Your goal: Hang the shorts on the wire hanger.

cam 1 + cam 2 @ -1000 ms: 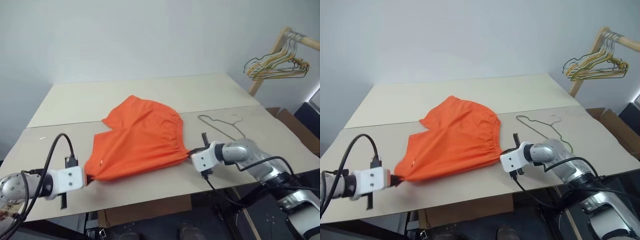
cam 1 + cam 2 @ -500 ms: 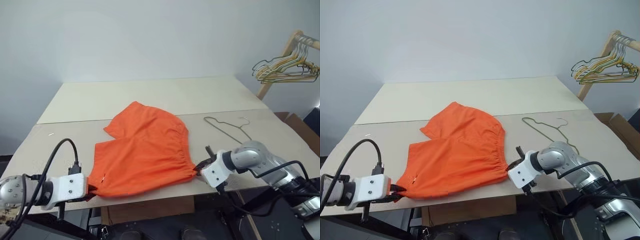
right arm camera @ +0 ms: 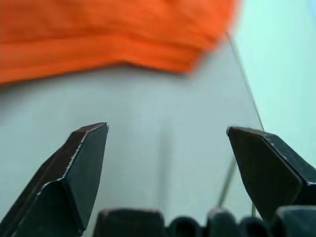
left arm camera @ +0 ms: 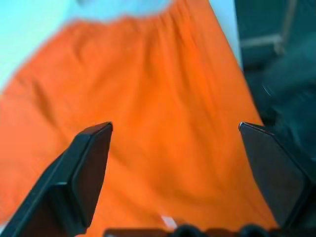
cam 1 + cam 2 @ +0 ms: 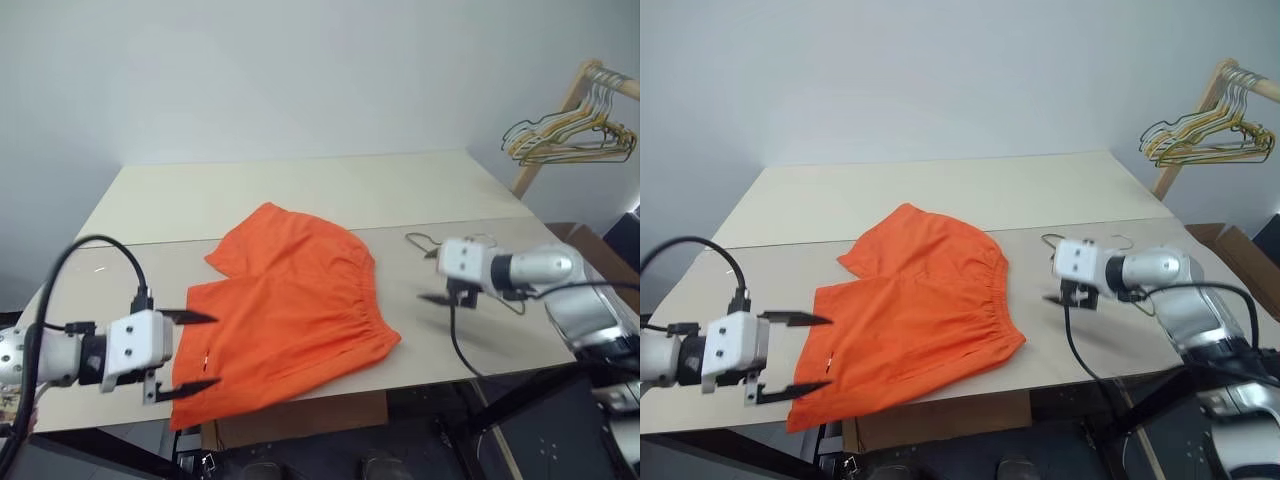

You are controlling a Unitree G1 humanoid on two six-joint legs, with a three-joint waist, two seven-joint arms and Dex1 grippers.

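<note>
The orange shorts (image 5: pixel 290 310) lie spread flat on the table (image 5: pixel 150 205), with the elastic waistband toward the right and one corner at the table's front edge. My left gripper (image 5: pixel 195 352) hovers open over the left part of the shorts, touching nothing; in its wrist view the fingers (image 4: pixel 89 168) frame the orange cloth (image 4: pixel 163 89). My right gripper (image 5: pixel 435 285) is open, raised to the right of the waistband and apart from it. The thin wire hanger (image 5: pixel 418 239) lies on the table right behind that gripper, partly hidden by it. The right wrist view shows the shorts' edge (image 3: pixel 98 34) beyond bare tabletop.
A wooden rack (image 5: pixel 580 90) at the far right carries bunched pale hangers (image 5: pixel 570 140). The table is two boards with a seam (image 5: pixel 150 240) across. A cardboard box (image 5: pixel 300 420) sits under the front edge, another (image 5: pixel 592 245) beside the right end.
Both grippers opened and let go of the shorts, which now lie slack. The left gripper rose and moved right; the right one lifted away to the right, over the hanger.
</note>
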